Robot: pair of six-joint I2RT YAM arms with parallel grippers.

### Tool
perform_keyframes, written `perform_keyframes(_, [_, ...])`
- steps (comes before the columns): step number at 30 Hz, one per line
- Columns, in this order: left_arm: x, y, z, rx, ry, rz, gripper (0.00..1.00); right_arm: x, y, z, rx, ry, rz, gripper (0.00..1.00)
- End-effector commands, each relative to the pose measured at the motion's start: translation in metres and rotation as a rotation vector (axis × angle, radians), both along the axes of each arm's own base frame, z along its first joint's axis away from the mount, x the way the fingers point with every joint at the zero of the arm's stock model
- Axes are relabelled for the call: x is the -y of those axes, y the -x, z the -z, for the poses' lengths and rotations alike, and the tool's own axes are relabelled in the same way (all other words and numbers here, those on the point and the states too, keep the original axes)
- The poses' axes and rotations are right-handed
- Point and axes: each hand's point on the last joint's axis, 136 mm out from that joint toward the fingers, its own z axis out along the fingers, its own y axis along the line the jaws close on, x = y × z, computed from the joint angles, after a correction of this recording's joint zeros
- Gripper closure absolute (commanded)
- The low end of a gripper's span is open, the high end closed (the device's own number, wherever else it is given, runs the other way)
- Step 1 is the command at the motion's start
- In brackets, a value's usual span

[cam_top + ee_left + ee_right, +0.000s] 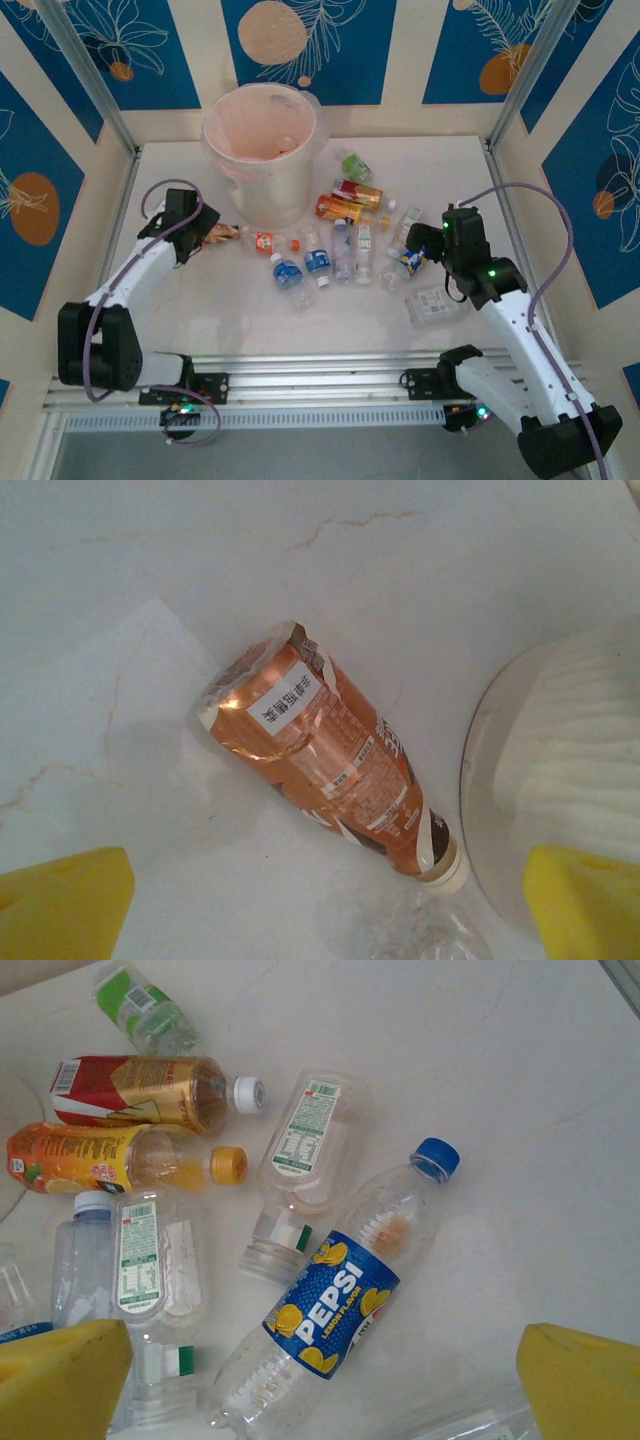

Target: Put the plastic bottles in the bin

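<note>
Bottles (318, 262), roughly a dozen, scattered on table (300, 330) near bin (270, 185): likely empty, light, thin-walled, slick, best pinched across mid-body; left gripper (322, 912) spread wide over amber bottle (330, 770) beside bin, right gripper (322, 1388) spread wide over Pepsi bottle (330, 1305), neither holding anything.

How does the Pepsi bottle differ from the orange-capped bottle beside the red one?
The Pepsi bottle has a blue cap and blue label; the orange-capped bottle wears an orange label. In the right wrist view the Pepsi bottle lies diagonally, the orange-capped bottle nearly level. Both lie on their sides, capped.
</note>
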Motion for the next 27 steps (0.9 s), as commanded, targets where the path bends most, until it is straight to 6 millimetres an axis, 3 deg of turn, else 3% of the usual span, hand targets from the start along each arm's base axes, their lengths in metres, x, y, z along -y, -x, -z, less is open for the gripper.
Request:
perform_keyframes(1, [0.002,-0.01,0.011,0.009,0.068,-0.033,0.0,0.0,0.003,-0.008,0.024,-0.018,0.01,0.01])
perform_keyframes(11, [0.0,-0.032,0.047,-0.043,0.101,-0.077,0.0,0.001,0.004,-0.006,0.011,-0.008,0.012,0.01])
perform_keyframes(18, [-0.002,-0.049,0.06,-0.056,0.113,-0.093,0.01,0.001,0.002,-0.004,0.005,0.005,0.011,0.01])
perform_keyframes(27, [-0.003,-0.066,0.073,-0.075,0.114,-0.097,0.15,-0.001,-0.003,-0.001,-0.014,0.006,0.006,0.01])
